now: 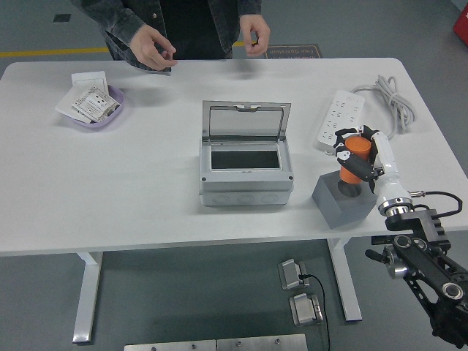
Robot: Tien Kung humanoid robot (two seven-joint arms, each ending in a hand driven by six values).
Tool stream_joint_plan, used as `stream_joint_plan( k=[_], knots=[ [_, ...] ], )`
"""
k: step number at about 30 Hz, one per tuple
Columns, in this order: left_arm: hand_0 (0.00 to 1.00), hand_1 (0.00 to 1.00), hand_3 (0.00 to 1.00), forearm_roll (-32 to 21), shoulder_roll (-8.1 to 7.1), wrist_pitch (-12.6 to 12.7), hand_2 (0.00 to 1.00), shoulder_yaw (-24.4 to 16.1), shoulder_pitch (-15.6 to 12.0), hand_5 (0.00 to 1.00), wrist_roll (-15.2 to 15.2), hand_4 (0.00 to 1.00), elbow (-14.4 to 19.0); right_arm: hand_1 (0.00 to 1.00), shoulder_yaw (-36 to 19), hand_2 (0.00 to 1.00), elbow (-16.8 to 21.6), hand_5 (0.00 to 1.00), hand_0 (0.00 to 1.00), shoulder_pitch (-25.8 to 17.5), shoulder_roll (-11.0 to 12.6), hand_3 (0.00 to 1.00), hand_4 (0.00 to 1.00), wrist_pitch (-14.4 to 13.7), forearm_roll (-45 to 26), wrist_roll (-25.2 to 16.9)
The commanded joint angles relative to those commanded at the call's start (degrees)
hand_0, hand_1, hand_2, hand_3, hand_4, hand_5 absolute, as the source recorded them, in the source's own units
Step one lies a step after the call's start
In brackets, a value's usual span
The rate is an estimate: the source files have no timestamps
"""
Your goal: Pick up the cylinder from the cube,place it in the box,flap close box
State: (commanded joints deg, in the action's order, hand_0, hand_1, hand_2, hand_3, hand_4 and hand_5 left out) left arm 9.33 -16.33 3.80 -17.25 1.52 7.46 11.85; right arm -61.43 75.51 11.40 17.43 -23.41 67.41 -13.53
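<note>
A: Head view, item one: we are logging the right hand (356, 159) as wrapped around the orange cylinder (357, 151), fingers (342, 140) curling over its top and side. The grasp is looking closed and loaded.

B: Item two, the cylinder's place: we are reading it as upright, long axis vertical, its base sitting just above the grey cube (340, 199). Whether it is clear of the cube's socket or touching it, we are not able to tell.

A: Item three, the box (246, 162): we are noting it well apart from the hand, toward the robot's left, at the table's middle. Its flap (246, 121) is standing open at the far side, so the opening is facing up.

B: So the coming move is turning on that one relation. We are judging the carry as leftward across the white table (131, 190), cylinder kept upright, then lowered into the opening.

A: Item four: the right hand is the nearer one by default; we are seeing no left arm at all.

B: Item five, bystanders: a power strip (340, 118) is lying just beyond the cube, and a person's hands (153, 50) are hovering at the far edge, holding nothing we can make out.
</note>
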Motion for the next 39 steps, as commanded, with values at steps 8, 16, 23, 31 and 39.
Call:
stream_joint_plan(
  k=[8,16,23,31,39],
  knots=[
    [0.627,0.647,0.630,-1.6,-0.20,0.0,0.612,1.4,-0.2,0.176,0.0,0.664,-0.2,0.097,10.0,0.235,-1.2,0.002,0.002,9.5,0.7,0.184,0.002,-1.8,14.9,9.9],
    [0.627,0.647,0.630,-2.7,-0.55,0.0,0.612,2.5,-0.2,0.181,0.0,0.665,-0.3,0.077,20.4,0.220,-6.7,0.002,0.002,20.1,-1.6,0.180,0.002,0.1,31.5,20.3],
    [0.628,0.647,0.630,-4.4,-0.76,-0.1,0.614,4.2,-0.3,0.183,0.0,0.666,-0.4,0.072,27.4,0.200,-11.0,0.002,0.002,27.9,-4.3,0.195,0.002,-0.1,39.1,23.8],
    [0.628,0.648,0.630,-5.2,-0.87,-0.1,0.614,5.2,-0.1,0.188,-0.1,0.666,-0.4,0.065,34.2,0.172,-16.5,0.002,0.002,33.4,-8.7,0.191,0.002,-1.2,37.0,22.7],
    [0.628,0.649,0.629,-5.5,-0.89,-0.1,0.615,5.8,0.1,0.192,-0.1,0.664,-0.4,0.062,39.4,0.164,-19.8,0.002,0.002,35.1,-10.8,0.179,0.002,-2.0,33.8,21.3]
  ],
)
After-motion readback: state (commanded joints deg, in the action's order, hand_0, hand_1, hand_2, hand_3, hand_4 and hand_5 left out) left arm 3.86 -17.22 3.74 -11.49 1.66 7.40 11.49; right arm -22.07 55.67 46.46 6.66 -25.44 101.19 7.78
